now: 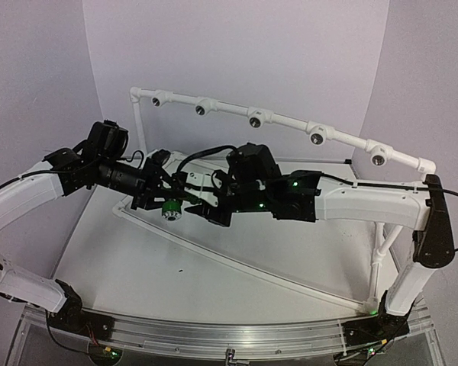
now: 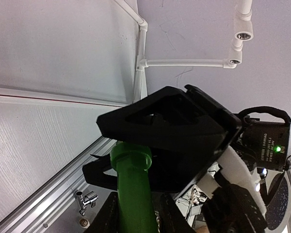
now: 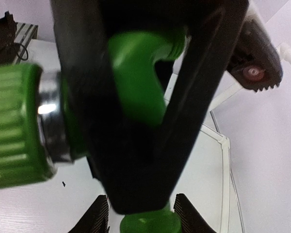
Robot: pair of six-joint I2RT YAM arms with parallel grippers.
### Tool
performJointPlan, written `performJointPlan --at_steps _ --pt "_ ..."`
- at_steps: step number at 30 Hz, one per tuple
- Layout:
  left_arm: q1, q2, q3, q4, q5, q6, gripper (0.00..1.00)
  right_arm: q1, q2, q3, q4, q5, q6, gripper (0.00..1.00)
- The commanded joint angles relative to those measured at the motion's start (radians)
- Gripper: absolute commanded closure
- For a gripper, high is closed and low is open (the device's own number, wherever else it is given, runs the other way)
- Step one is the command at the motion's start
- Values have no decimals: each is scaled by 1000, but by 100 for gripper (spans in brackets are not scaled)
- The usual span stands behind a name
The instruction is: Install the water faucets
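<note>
So, both arms meet left of centre, above the table (image 1: pixel 137 267), with the water faucet (image 1: pixel 170 207) held up between them, clear of the surface. Its round silver end faces the near side and its green body runs back into the black fingers.

Left gripper (image 2: pixel 136 216): jaws closed tight on the green body. The wrist view shows the stem pinched between both fingers, with a wider green collar just past the tips.

Right gripper (image 3: pixel 143 218): jaws partly apart, straddling a green end of the same faucet. One finger looks to be against it and a thin gap shows at the other. Can't tell if it has a real hold. A black finger of the left gripper crosses most of that view, with the ribbed green knob and silver ring on its left.

White pipe frame (image 1: pixel 259 118) stands along the far side, with a row of tee sockets across its top rail. The faucet is well short of those sockets, near the frame's far-left post.
</note>
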Motion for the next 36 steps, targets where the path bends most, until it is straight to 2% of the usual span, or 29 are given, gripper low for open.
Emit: performJointPlan --at_steps 1,6,10,20,23,24,25,27,28,29,32,36 --pt "-4 23 21 35 58 8 100 3 5 63 11 -30 10 63" --pt "-4 25 20 48 64 -1 100 2 12 63 9 -37 -14 74" --pt "-3 17 17 65 70 -7 100 3 11 46 -1 -34 -39 68" --pt "-3 7 8 75 85 -17 100 3 -2 25 -8 -31 -42 80" --pt "-4 12 16 59 83 -5 100 3 -3 22 -12 -23 -45 72" --pt "-3 14 18 56 84 -3 100 3 -2 21 -14 -23 -46 73" --pt "-3 17 20 55 84 -1 100 3 -3 20 -15 -25 -47 75" --pt "-4 20 18 57 83 -2 99 2 -4 22 -14 -32 -47 93" --pt "-4 21 18 55 79 -3 97 3 -4 24 -15 -34 -44 98" --pt "-4 23 17 50 72 -4 91 3 -3 26 -15 -34 -39 100" --pt "-4 28 14 45 48 -8 74 3 1 38 -15 -24 -21 100" --pt "-4 44 13 50 37 -13 66 3 11 62 -13 -17 -10 100"
